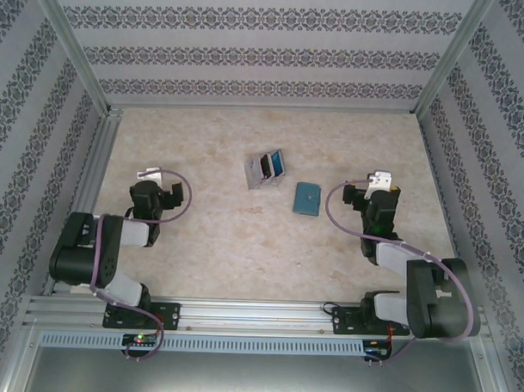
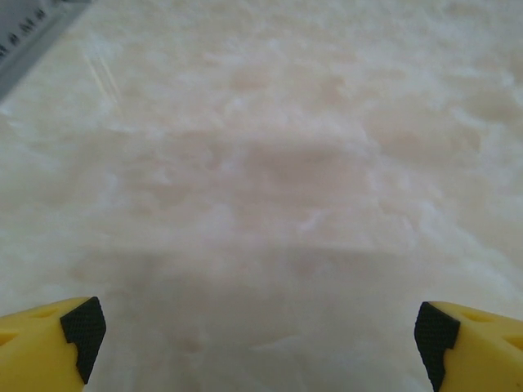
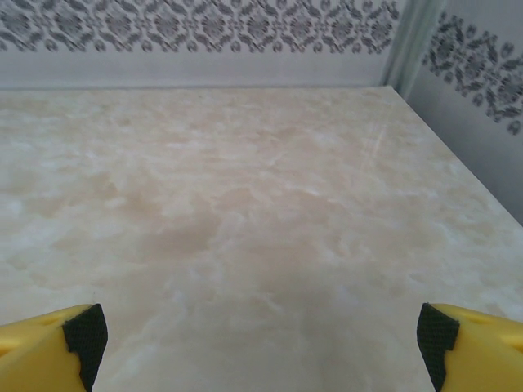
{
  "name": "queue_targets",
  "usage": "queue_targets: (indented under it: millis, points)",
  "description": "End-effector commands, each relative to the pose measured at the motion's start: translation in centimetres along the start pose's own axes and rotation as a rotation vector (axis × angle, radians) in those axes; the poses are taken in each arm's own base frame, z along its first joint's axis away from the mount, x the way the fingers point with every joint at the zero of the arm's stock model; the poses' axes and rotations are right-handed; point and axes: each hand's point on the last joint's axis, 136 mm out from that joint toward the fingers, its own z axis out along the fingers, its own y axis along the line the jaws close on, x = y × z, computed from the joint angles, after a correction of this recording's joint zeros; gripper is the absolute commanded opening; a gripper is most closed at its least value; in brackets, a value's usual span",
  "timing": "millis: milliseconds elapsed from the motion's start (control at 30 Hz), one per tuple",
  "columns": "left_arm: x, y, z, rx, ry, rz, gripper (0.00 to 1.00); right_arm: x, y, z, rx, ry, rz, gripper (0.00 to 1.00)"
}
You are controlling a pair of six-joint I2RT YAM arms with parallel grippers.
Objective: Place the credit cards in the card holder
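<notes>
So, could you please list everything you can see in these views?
card holder: one, teal-blue, lying closed on the table, right of the stand and apart from it
clear stand: one, see-through plastic, mid-table
credit cards: a few, dark and blue, standing in the clear stand; exact count too small to tell
table: one, pale marbled beige
walls: three, white with grey patterned bands, around the table
left tool: one, yellow fingers with black pads, open, over bare table on the left
right tool: one, yellow with black pads, open, over bare table on the right
</notes>
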Motion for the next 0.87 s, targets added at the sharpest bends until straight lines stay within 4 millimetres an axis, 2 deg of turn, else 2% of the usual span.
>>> queue_targets:
  millis: [0, 33, 133, 200, 833]
  points:
    - [-2.7, -1.1, 0.2, 0.061, -0.088, 0.041, 0.99, 0.2, 0.9, 0.7, -0.058, -0.062, 0.033, 0.98]
    - [-2.7, -1.1, 0.2, 0.060, -0.086, 0.042, 1.00, 0.9, 1.1, 1.3, -0.068, -0.054, 0.026, 0.98]
    - [-2.7, -1.2, 0.2, 0.063, -0.088, 0.044, 0.99, 1.0, 2.8, 2.7, -0.147, -0.019, -0.011, 0.98]
    - [-2.7, -1.2, 0.2, 0.062, -0.088, 0.043, 1.00, 0.9, 2.9, 3.3, -0.146, 0.031, -0.013, 0.98]
    - [-2.6, -2.2, 0.2, 0.118, -0.079, 0.069, 0.99, 0.9, 2.5, 3.4, -0.134, 0.031, 0.004, 0.98]
